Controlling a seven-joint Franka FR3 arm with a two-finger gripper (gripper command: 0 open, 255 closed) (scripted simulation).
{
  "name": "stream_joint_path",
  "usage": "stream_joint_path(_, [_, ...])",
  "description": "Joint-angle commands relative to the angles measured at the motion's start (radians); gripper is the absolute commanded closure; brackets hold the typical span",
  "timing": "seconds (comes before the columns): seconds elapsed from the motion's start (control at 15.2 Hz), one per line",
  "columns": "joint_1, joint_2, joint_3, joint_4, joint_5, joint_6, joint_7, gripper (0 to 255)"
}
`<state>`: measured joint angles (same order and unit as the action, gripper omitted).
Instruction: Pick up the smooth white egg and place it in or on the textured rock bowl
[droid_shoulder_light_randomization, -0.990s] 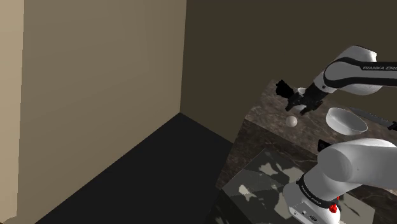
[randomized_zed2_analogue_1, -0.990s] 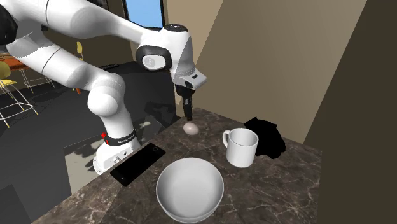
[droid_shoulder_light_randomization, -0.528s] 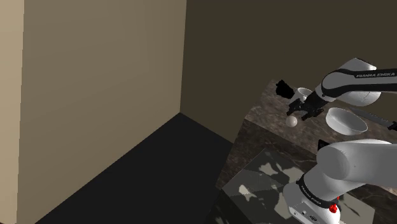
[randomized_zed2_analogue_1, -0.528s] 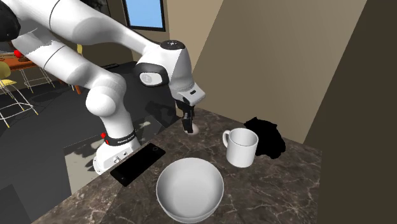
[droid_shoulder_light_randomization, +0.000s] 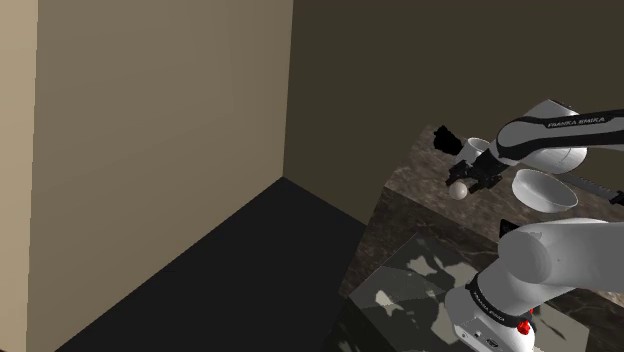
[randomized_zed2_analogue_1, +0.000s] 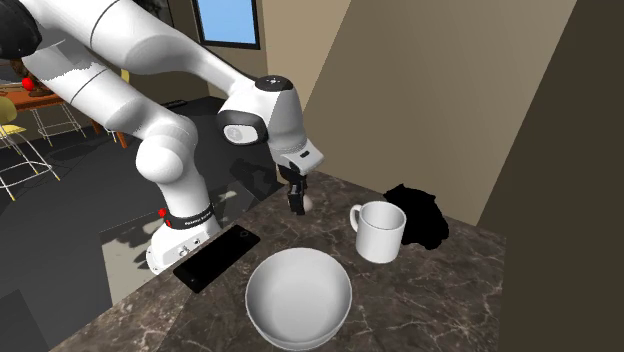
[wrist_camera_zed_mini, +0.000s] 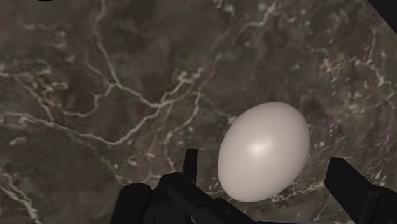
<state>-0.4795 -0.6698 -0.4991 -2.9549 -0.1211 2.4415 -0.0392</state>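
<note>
The smooth white egg (wrist_camera_zed_mini: 264, 153) lies on the dark marble counter (wrist_camera_zed_mini: 95, 95). My gripper (wrist_camera_zed_mini: 264, 170) is open and low over it, one black finger on each side, neither clearly touching. From the shoulder view the egg (droid_shoulder_light_randomization: 458, 190) sits just below the gripper (droid_shoulder_light_randomization: 470, 180), near the counter's edge. In the second exterior view the gripper (randomized_zed2_analogue_1: 296, 206) hides most of the egg (randomized_zed2_analogue_1: 308, 201). The bowl (randomized_zed2_analogue_1: 262, 272) is plain white, round and empty, near that view's bottom; it also shows as the bowl (droid_shoulder_light_randomization: 545, 188) beside the arm.
A white mug (randomized_zed2_analogue_1: 380, 231) stands to the egg's right in the second exterior view, with a black lump (randomized_zed2_analogue_1: 418, 214) behind it. A black flat phone-like slab (randomized_zed2_analogue_1: 215, 257) lies near the counter's left edge. Walls close off the far side.
The gripper has come down from above the egg to the counter, and its fingers now straddle the egg. The egg, bowl and mug have not moved.
</note>
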Motion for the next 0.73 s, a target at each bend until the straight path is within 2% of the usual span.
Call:
stream_joint_path(0.0, [0.0,0.001,-0.001,0.0,0.0,0.001,0.0,0])
stream_joint_path(0.13, [0.0,0.001,0.0,0.0,0.0,0.001,0.0,0])
stream_joint_path(0.2, [0.0,0.001,0.0,0.0,0.0,0.001,0.0,255])
stream_joint_path(0.66, [0.0,0.001,0.0,0.0,0.0,0.001,0.0,255])
